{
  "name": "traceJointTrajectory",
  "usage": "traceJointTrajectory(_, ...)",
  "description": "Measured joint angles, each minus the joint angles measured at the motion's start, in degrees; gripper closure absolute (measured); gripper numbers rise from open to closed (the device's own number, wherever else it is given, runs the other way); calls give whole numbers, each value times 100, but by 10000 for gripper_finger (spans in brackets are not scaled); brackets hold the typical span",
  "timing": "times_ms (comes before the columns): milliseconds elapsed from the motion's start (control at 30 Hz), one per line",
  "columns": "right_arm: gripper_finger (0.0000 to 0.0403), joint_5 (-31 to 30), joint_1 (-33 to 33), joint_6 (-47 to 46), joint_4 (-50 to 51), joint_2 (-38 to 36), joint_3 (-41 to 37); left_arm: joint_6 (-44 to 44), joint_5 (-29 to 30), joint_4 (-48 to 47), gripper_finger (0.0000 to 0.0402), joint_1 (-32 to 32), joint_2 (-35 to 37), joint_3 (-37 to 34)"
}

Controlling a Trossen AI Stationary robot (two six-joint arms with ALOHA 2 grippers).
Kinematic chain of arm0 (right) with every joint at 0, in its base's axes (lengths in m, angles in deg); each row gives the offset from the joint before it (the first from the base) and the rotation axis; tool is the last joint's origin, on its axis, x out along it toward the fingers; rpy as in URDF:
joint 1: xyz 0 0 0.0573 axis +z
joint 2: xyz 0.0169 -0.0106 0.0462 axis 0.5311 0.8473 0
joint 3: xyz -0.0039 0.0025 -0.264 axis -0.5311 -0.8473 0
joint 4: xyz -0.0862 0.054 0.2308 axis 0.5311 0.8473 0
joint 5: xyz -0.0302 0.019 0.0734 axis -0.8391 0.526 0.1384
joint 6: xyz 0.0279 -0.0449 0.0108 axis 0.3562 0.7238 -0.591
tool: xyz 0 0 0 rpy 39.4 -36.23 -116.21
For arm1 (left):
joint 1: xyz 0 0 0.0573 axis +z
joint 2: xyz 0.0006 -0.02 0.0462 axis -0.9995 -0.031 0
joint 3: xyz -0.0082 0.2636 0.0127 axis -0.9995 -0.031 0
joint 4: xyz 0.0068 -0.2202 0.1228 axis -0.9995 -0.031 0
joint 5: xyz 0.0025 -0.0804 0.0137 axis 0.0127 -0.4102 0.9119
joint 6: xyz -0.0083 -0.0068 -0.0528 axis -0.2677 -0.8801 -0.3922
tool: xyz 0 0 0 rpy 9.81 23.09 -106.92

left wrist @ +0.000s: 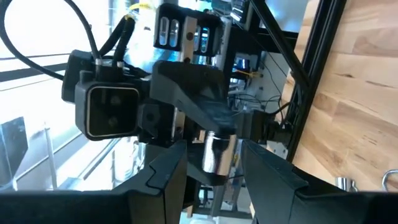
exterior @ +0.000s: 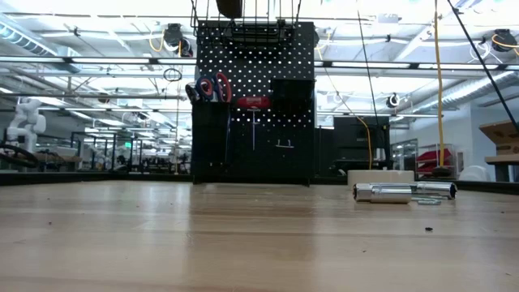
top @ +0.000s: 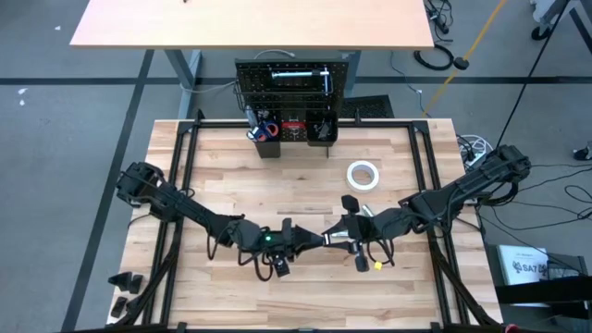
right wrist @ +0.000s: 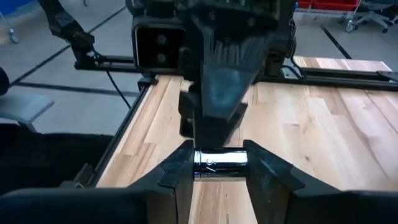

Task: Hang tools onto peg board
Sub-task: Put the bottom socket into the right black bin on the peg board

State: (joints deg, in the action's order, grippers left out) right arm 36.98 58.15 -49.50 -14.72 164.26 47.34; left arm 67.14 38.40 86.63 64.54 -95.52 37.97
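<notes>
Right in front of you, the right gripper [right wrist: 217,167] has its two fingers shut tight on a shiny silver socket [right wrist: 219,164]. The left gripper [left wrist: 211,163] pinches the same socket from the other side, so you see only a short bit of it. From above, both arms meet near the front middle of the table [top: 231,176], and the tool is mostly hidden between them. A white tape roll [top: 363,174] lies well apart. The peg board [top: 294,88] stands at the far edge, with scissors [top: 264,129] in a bin.

Dark jointed arms, black cables
</notes>
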Motion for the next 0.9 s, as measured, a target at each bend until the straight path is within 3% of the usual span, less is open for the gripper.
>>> traceJointTrajectory(367, 287, 17, -45, 61, -189, 41, 6, 2, -316, -125, 249, 133, 0, 119)
traceJointTrajectory(567, 288, 34, -193, 50, -320, 235, 9, -14, -316, -797, 249, 205, 0, 405)
traceJointTrajectory(900, 288, 171, -243, 42, -320, 229, 9, -165, 37, -915, 249, 228, 0, 415)
